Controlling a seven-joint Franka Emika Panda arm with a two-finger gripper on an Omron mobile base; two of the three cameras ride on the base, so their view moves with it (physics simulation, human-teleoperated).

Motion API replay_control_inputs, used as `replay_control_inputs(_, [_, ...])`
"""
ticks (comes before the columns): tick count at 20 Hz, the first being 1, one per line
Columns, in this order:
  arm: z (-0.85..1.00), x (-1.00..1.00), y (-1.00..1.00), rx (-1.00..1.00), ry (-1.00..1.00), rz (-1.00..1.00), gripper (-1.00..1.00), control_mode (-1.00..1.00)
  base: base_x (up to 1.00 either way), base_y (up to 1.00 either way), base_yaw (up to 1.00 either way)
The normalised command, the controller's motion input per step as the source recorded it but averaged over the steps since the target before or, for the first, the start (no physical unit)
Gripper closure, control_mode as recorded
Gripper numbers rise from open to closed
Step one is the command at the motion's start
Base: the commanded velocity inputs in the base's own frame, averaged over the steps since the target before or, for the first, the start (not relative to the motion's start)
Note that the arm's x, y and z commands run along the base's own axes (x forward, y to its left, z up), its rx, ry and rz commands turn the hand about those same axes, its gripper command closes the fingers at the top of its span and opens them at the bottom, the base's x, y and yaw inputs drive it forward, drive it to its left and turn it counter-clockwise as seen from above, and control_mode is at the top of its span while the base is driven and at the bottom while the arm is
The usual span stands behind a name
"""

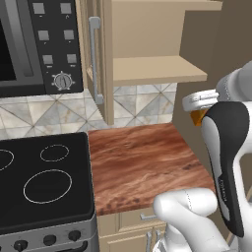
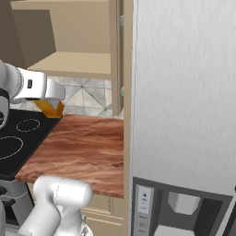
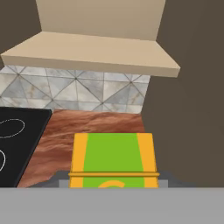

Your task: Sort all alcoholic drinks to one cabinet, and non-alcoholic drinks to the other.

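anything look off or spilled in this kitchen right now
Nothing stands out. The wooden counter shows no spill, the open cabinet has its door swung wide with its shelf level, and the green-and-orange carton sits square and upright in the hand, above the counter.

One carton (image 3: 113, 159) sits between the pincer (image 3: 113, 183) fingers. One open cabinet (image 1: 157, 69) with one shelf stands ahead and above. One counter (image 1: 142, 162) lies below. One stove (image 1: 44, 177) with three visible burner rings, one microwave (image 1: 39, 44).
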Motion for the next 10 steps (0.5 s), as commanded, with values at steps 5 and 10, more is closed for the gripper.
replay_control_inputs(5, [0.07,0.15,-0.07,-0.03,-0.07,0.00,1.00,-1.00,0.00,0.00,0.00])
replay_control_inputs(10, [0.12,0.10,-0.10,-0.02,-0.04,0.00,1.00,-1.00,0.00,0.00,0.00])
